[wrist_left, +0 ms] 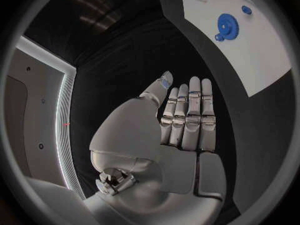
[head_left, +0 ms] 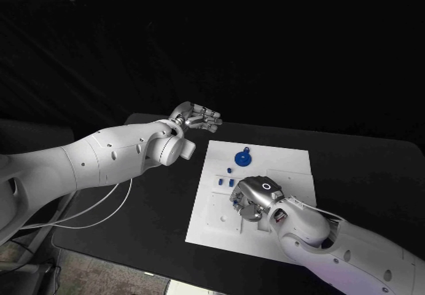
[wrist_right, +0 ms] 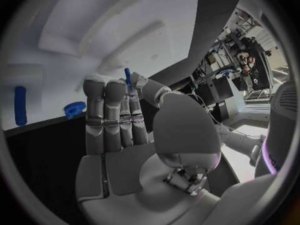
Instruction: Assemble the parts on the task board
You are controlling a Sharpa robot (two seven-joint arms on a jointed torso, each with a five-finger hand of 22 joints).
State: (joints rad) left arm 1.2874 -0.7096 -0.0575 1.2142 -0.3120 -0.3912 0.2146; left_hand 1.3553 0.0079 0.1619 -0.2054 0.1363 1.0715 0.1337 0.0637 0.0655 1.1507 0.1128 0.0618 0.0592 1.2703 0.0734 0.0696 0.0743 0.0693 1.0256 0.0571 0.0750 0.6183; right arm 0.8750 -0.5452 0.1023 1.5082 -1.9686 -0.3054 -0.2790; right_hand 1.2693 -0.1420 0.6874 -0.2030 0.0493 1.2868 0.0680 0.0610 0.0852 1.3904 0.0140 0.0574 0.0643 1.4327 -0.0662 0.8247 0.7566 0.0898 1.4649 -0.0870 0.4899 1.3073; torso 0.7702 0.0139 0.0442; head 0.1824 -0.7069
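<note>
- right hand (head_left: 255, 198) low over the middle of the task board (head_left: 292, 161), fingers drawn together round a thin blue peg (wrist_right: 127, 76); held by its lower part with the tip left free, probably so the end can be steered into a hole.
- peg smooth, straight and rod-like, its blue tip just showing above the fingertips (wrist_right: 105, 87) in the right wrist view; mostly hidden under the hand in the head view, so the exact contact is hard to judge.
- left hand (head_left: 196, 117) raised off the board's far left corner, over the black table (head_left: 150, 203), fingers straight and side by side, holding nothing; seemingly parked clear so the board stays free for the other arm.
- blue gear (head_left: 242, 160) flat on the far part of the board, round, toothed at the rim, with a small blue knob (head_left: 247, 149) just beyond it.
- two short blue pins (head_left: 224, 181) lying side by side near the board's left edge, just beside the right hand; likely waiting their turn.
- board itself matte white, flat and hard-looking, cut with shallow rectangular recesses and raised steps.
- both hands of grey segments with silvery metal-look joints; arms smooth glossy white shell.
</note>
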